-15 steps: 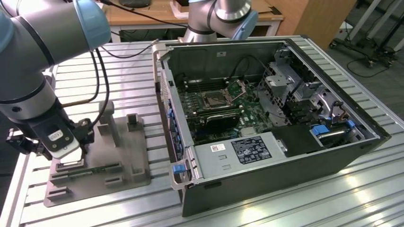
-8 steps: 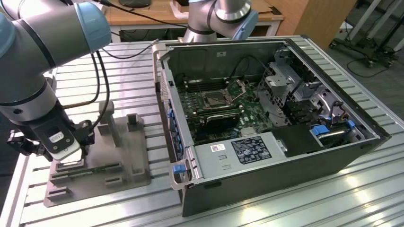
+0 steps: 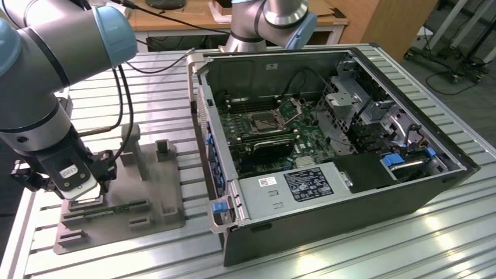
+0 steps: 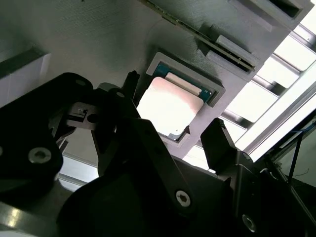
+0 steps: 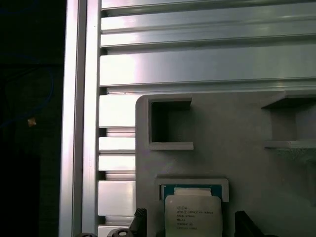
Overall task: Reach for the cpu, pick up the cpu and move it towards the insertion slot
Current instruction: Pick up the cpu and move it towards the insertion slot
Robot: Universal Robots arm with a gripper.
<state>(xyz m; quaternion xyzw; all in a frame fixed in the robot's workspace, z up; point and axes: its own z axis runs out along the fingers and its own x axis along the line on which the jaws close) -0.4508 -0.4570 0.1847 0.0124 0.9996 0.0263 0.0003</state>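
Observation:
The cpu (image 4: 170, 106) (image 5: 192, 215) lies flat in a square recess of the grey plastic tray (image 3: 159, 192), its silvery top facing up. My gripper (image 4: 174, 104) (image 5: 192, 221) hangs just above it, open, with one dark finger (image 4: 131, 81) on each side of the chip and neither touching it. In the exterior view the gripper (image 3: 81, 196) stands over the tray's left side and covers the chip. The insertion slot (image 3: 263, 121) sits on the green board inside the open computer case, its metal flap raised.
A slim green memory stick (image 3: 116, 207) lies in the tray beside the gripper. The open computer case (image 3: 349, 174) takes up the exterior view's right. A second arm's base (image 3: 271, 23) stands behind it. The table (image 3: 403, 250) is ribbed aluminium.

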